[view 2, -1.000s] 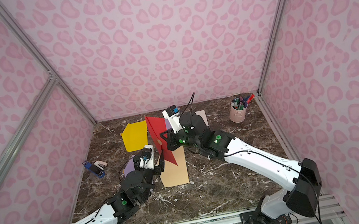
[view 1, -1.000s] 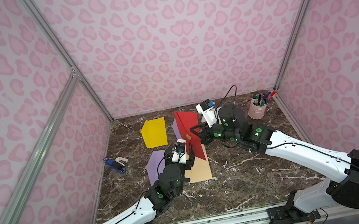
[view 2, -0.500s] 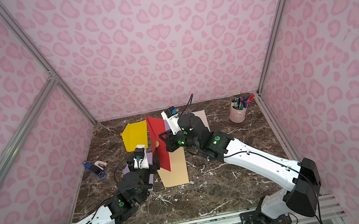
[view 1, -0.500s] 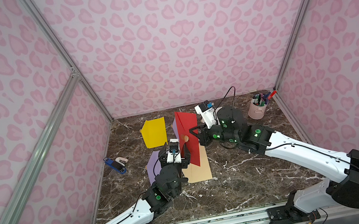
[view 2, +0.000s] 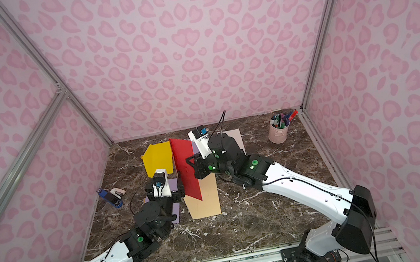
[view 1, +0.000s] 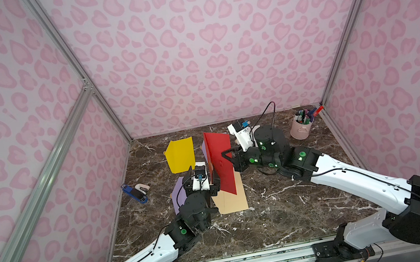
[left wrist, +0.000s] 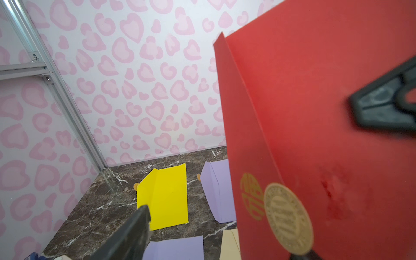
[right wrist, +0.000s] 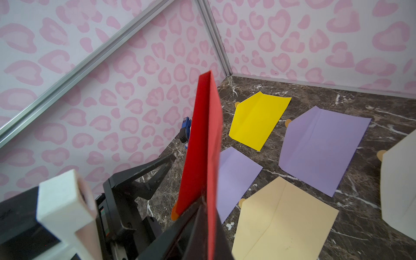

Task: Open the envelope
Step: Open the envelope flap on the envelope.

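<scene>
Red envelope (view 1: 219, 159) held upright, thin flap (left wrist: 234, 126) shut with a round gold seal (left wrist: 288, 218), right gripper (view 1: 225, 154) pinching its edge, left gripper (view 1: 214, 187) wide open beside the seal.

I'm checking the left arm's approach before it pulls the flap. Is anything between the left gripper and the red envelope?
Nothing visible does. The open left gripper is right at the red envelope, held upright by the right gripper; its fingers flank the flap edge with the round seal.
</scene>
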You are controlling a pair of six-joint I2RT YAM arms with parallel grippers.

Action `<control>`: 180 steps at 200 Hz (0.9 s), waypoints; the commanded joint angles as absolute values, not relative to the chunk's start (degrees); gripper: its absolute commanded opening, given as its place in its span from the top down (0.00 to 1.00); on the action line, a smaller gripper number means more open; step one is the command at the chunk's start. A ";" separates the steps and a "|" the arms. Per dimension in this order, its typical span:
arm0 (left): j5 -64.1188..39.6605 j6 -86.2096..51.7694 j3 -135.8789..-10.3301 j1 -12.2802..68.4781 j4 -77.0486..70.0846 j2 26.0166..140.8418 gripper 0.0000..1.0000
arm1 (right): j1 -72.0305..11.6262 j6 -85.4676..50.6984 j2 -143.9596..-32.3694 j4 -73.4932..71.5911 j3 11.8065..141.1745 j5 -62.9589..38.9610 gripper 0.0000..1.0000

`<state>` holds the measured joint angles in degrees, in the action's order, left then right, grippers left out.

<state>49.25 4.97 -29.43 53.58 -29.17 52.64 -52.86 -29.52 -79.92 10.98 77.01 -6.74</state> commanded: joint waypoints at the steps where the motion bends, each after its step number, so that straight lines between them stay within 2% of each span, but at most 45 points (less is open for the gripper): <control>1: 51.01 4.45 -28.63 53.05 -28.79 50.82 0.21 | -52.87 -28.46 -78.64 9.60 76.24 -6.11 1.00; 69: 51.57 3.83 -27.61 51.44 -27.86 47.60 0.20 | -52.82 -27.78 -76.20 6.33 73.59 -11.20 1.00; 139: 49.90 0.78 -26.28 48.29 -23.68 44.27 0.17 | -50.63 -30.61 -74.09 -3.39 69.56 -30.90 1.00; 180: 46.04 -0.39 -25.93 45.99 -22.76 43.24 0.15 | -50.42 -33.58 -75.15 -7.67 68.47 -38.75 1.00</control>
